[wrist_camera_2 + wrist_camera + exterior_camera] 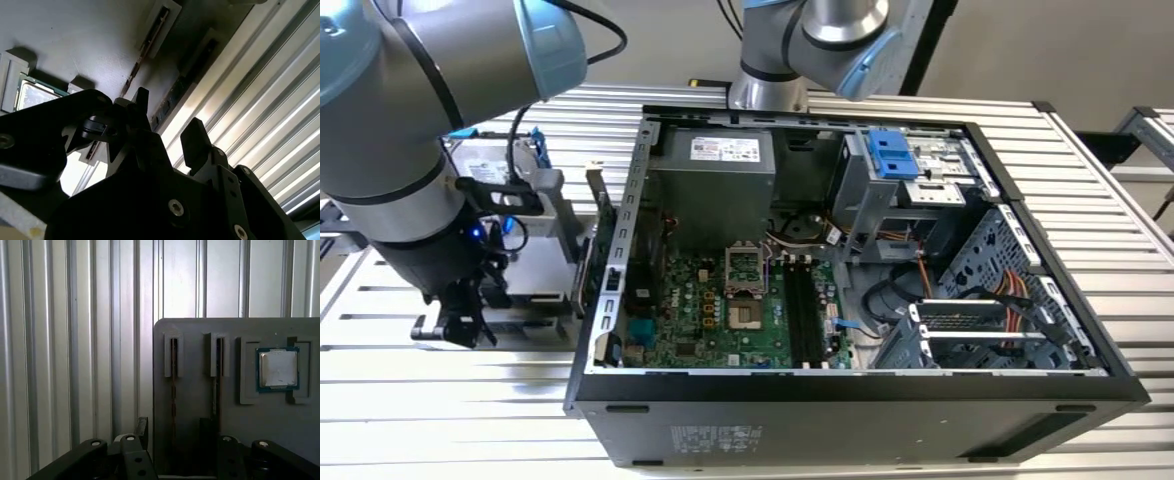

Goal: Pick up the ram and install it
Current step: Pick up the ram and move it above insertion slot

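Observation:
A ram stick (173, 390) stands on edge in a narrow slot of a grey tray (195, 335); in the second wrist view the ram (134, 72) is a thin brownish line. A second stick (218, 390) sits in the neighbouring slot. My gripper (175, 429) is open just above the tray, its two dark fingers straddling the first stick's line without touching it. In the exterior view my gripper (454, 322) hangs low over the tray (534, 285), left of the open computer case. The black motherboard slots (801, 315) lie inside the case.
A small square silver processor chip (278, 369) rests in a tray pocket beside the sticks. A silver hard drive (491, 160) stands behind the tray. The case wall (607, 270) rises close to the arm. Ribbed metal tabletop (60, 340) surrounds the tray.

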Available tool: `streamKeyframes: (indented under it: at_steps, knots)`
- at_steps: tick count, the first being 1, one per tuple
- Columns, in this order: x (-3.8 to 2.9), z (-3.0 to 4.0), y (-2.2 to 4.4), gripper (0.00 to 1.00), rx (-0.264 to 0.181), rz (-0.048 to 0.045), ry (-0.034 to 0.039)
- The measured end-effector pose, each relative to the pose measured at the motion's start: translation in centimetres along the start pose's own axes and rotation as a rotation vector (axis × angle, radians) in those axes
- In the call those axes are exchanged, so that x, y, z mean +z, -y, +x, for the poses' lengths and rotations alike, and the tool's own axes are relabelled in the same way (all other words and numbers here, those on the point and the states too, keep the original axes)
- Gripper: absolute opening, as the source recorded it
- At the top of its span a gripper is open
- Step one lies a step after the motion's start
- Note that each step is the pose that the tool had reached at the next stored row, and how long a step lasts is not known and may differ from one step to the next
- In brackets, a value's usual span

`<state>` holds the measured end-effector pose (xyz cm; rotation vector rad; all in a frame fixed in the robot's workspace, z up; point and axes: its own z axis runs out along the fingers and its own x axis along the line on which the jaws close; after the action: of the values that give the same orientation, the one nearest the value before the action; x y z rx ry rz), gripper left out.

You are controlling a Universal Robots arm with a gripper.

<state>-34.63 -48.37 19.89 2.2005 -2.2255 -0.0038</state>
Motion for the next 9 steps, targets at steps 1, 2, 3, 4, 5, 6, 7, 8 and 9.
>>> streamKeyframes:
  at_steps: [1, 2, 3, 4, 5, 6, 7, 8, 9]
  knots:
    - [0.09, 0.01, -0.02, 1.0, 0.0, 0.0, 0.0]
    - [0.17, 0.01, -0.04, 1.0, 0.0, -0.0001, -0.0001]
    - [0.26, 0.02, -0.06, 1.0, 0.0, -0.0001, -0.0001]
    - [0.35, 0.02, -0.08, 1.0, 0.0, 0.0, -0.0001]
    - [0.4, 0.02, -0.09, 1.0, 0.0, 0.0, -0.0002]
    - [0.43, 0.01, -0.09, 1.0, 0.0, 0.0, -0.0002]
    - [0.43, 0.01, -0.09, 1.0, 0.0, 0.0, -0.0002]
    - [0.43, 0.01, -0.1, 1.0, 0.0, -0.0001, -0.0002]
    - [0.44, 0.01, -0.1, 1.0, 0.0, 0.0, -0.0002]
